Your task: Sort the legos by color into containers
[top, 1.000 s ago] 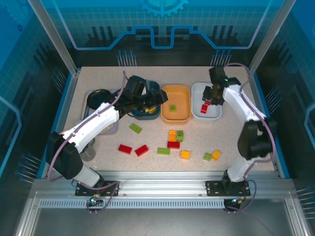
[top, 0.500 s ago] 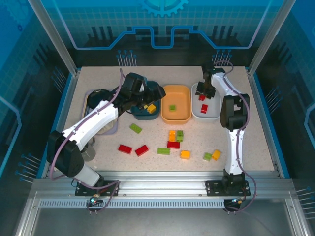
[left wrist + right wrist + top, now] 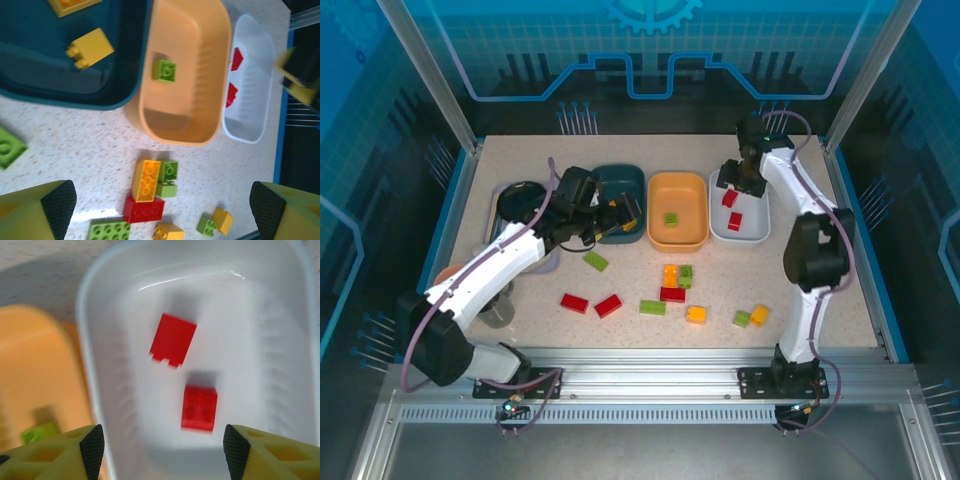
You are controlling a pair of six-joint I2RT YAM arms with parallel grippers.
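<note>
The right claw [image 3: 163, 452] hangs wide and empty over the white bin [image 3: 280, 340], with two red legos [image 3: 172, 340] lying inside it. I'd lift straight up, clear of the bin's rim, before swinging away. The left claw [image 3: 164, 210], well left of the bin, is wide and empty too.

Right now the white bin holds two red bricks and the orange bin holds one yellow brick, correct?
Not quite. The orange bin holds one green brick, not a yellow one; the left wrist view shows it. The white bin does hold two red bricks.
</note>
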